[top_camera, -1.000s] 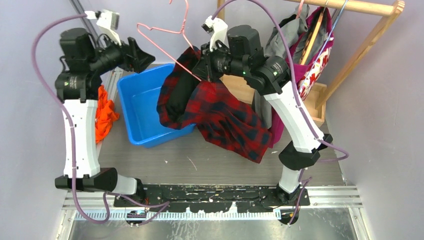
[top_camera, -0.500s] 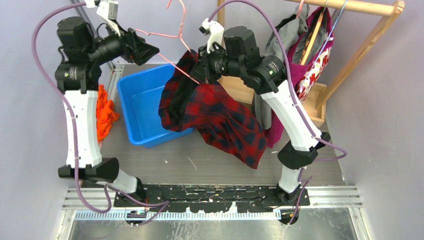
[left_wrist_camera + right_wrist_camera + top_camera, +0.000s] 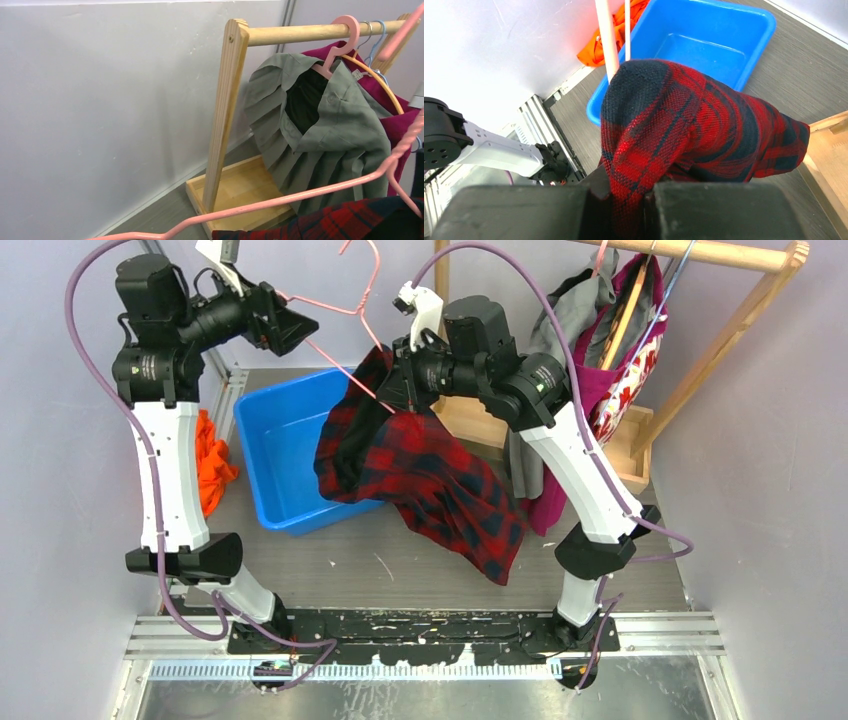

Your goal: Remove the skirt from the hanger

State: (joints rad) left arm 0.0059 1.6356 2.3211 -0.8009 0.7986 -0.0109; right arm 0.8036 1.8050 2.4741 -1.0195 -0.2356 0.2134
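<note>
A red and dark plaid skirt (image 3: 430, 475) hangs in the air over the table, its top bunched on the lower arm of a pink wire hanger (image 3: 335, 310). My right gripper (image 3: 398, 375) is shut on the skirt's upper edge; in the right wrist view the fabric (image 3: 704, 115) is pinched between my jaws (image 3: 636, 202), with the hanger wire (image 3: 606, 35) above it. My left gripper (image 3: 288, 325) is raised high at the back left and is open near the hanger's left end. In the left wrist view the hanger bar (image 3: 300, 192) crosses the bottom; my fingers are out of frame.
A blue bin (image 3: 262, 455) sits under the skirt's left side, and an orange cloth (image 3: 210, 465) lies left of it. A wooden rack (image 3: 700, 252) at the back right holds a grey garment (image 3: 310, 140) and magenta ones (image 3: 630, 370) on hangers.
My left gripper has risen and moved slightly right. My right gripper has barely moved, holding the skirt, which hangs lower off the hanger.
</note>
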